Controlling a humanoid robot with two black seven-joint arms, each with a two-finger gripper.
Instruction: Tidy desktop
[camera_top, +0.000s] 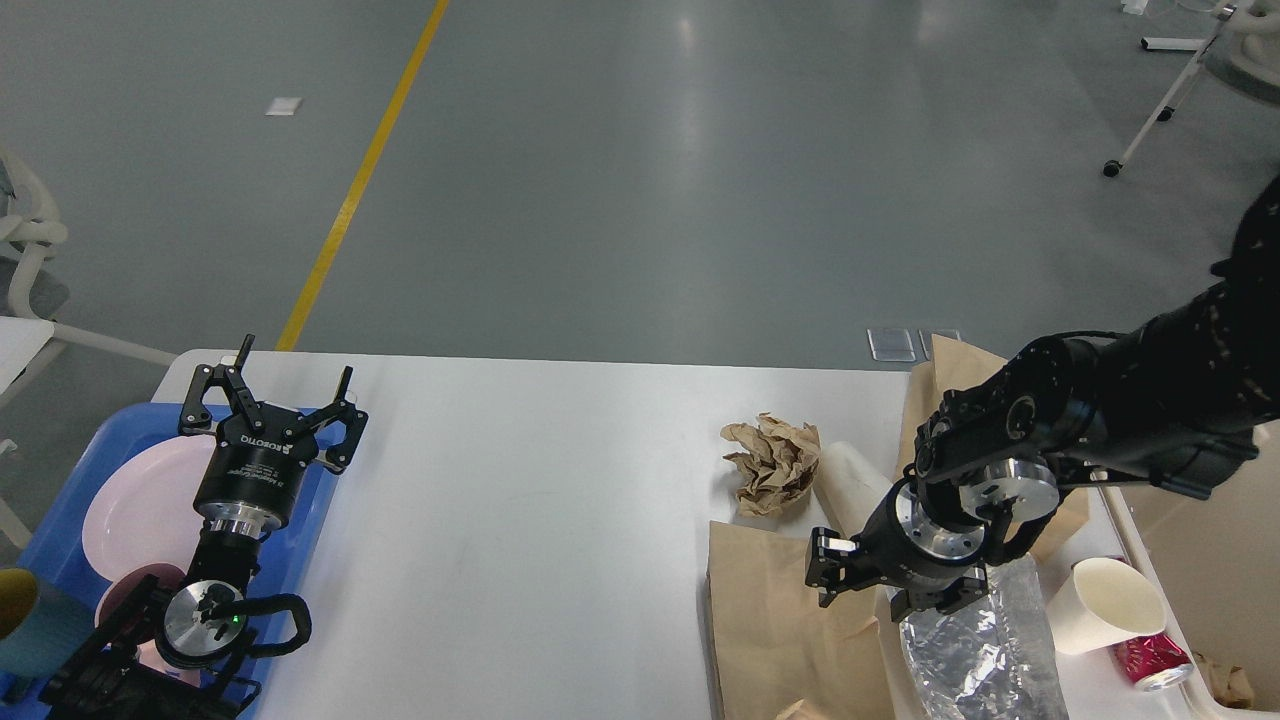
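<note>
The desktop is a wide white tabletop. My left gripper hovers open over its left end, above a blue tray, holding nothing. My right gripper points down at the right end. Its fingers are open above a crumpled sheet of silver foil. A crumpled brown paper ball and a tipped white paper cup lie just beyond that gripper. A flat brown paper sheet lies to its left.
The blue tray holds a pink plate and a pink cup; a teal cup stands at its near edge. Far right are another paper cup, a red can and a beige bin.
</note>
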